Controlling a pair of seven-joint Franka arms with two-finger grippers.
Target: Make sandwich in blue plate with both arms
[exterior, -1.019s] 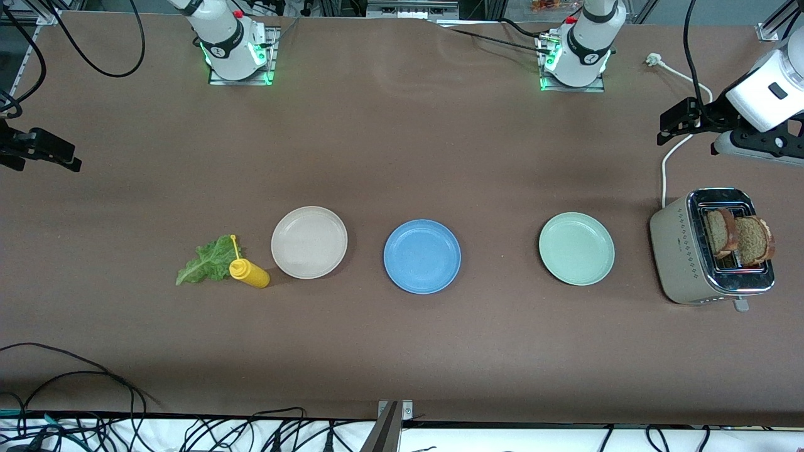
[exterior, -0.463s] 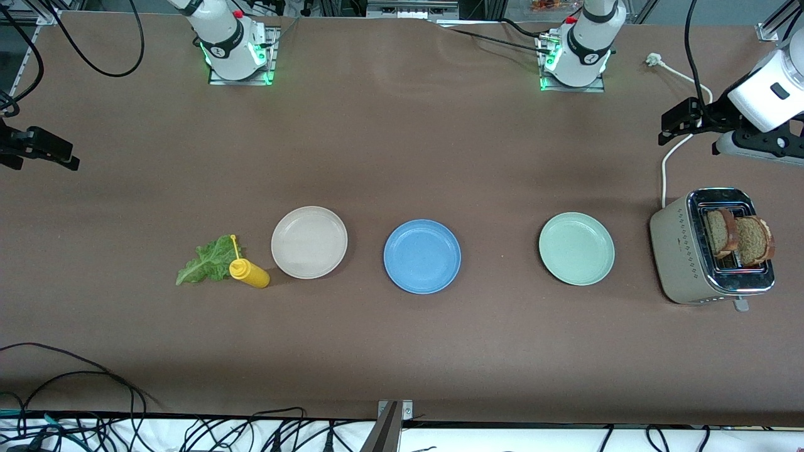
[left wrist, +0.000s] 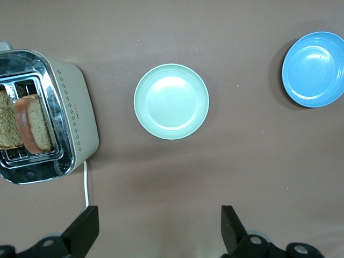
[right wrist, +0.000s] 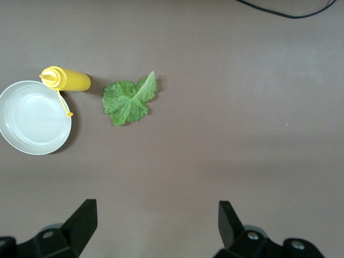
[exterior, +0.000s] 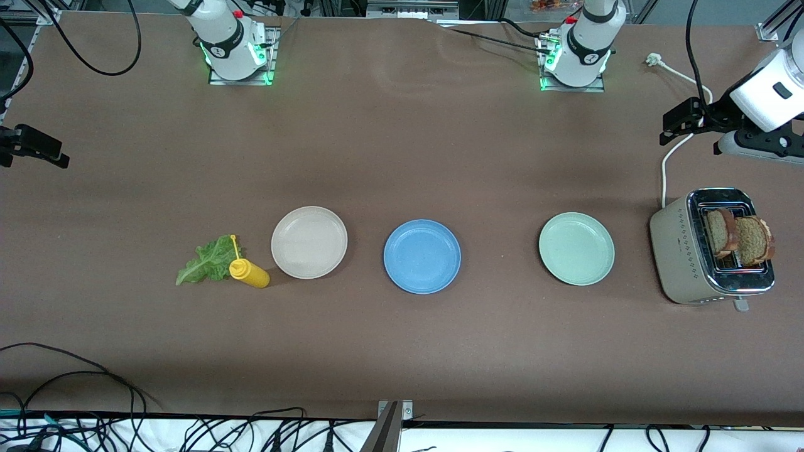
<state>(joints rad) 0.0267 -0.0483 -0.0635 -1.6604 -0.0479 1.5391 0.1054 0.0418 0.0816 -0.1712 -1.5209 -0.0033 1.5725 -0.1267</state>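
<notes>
The blue plate lies empty mid-table, between a cream plate and a mint-green plate; it also shows in the left wrist view. Two brown bread slices stand in the toaster, seen also in the left wrist view. The green lettuce leaf lies flat beside a yellow squeeze bottle; it shows in the right wrist view. My left gripper is open and empty, high over the toaster's cord. My right gripper is open and empty, over bare table at the right arm's end.
The toaster's white cord runs toward the left arm's base. The yellow bottle stands upright between the lettuce and the cream plate. The mint-green plate is empty. Black cables hang along the table's near edge.
My right gripper has drifted a little toward the right arm's end of the table. My left gripper has not moved. Nothing on the table has moved.
</notes>
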